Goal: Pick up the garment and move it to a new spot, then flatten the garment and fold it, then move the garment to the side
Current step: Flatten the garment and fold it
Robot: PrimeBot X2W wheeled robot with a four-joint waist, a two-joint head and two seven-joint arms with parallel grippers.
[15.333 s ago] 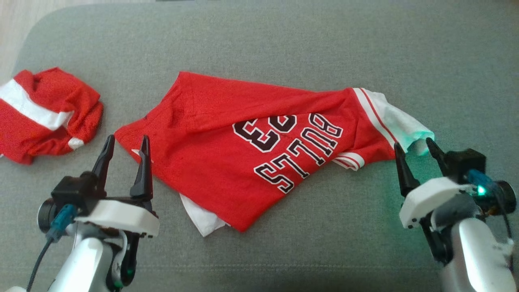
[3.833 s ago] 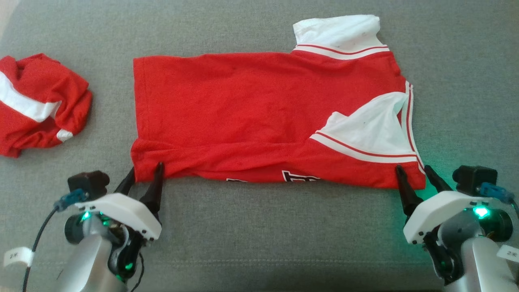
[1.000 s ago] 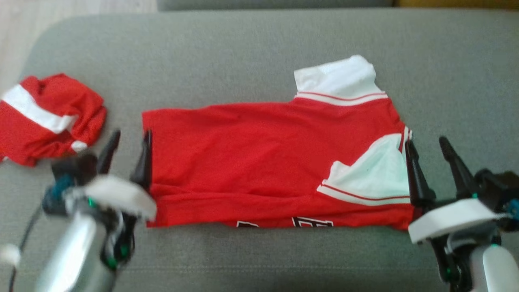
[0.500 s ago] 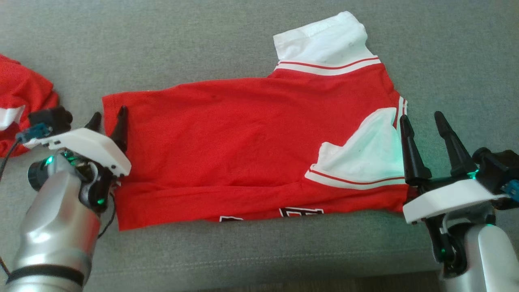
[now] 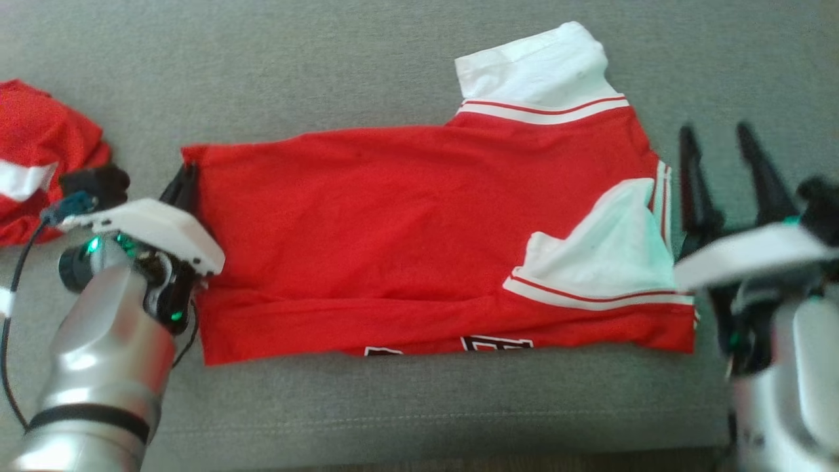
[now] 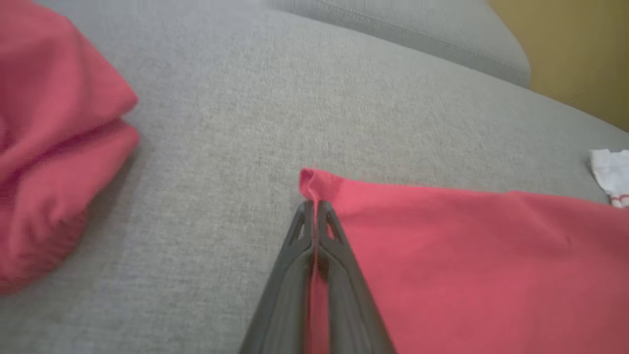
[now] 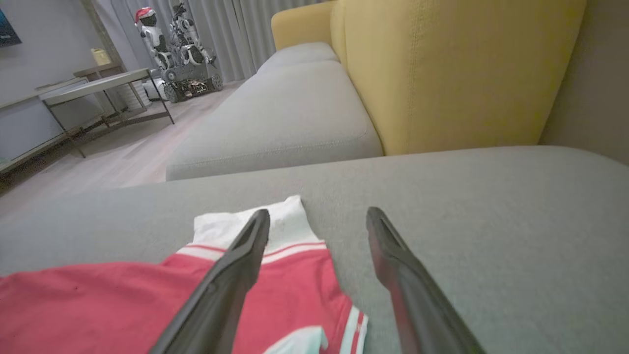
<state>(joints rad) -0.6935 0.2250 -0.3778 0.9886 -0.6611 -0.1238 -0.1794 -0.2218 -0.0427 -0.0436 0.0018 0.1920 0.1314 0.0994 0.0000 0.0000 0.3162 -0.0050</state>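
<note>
The garment (image 5: 406, 223) is spread on the sofa (image 5: 328, 65), one hem corner clamped in the left jaws; the right jaws are held apart, empty. If that corner alone is lifted, the fold may be skewed.

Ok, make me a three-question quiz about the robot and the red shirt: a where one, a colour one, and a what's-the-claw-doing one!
1. Where does the crumpled red bundle lie?
A. on top of the red shirt
B. to the robot's left of it
C. to the robot's right of it

2. What colour are the shirt's sleeves?
A. white
B. blue
C. yellow

3. What is the left gripper doing?
A. standing wide open
B. holding a cup
C. shut on the shirt's corner

1 B: it lies at the head view's left edge.
2 A: both are white.
3 C: the left wrist view shows it pinched on the red corner.
</note>
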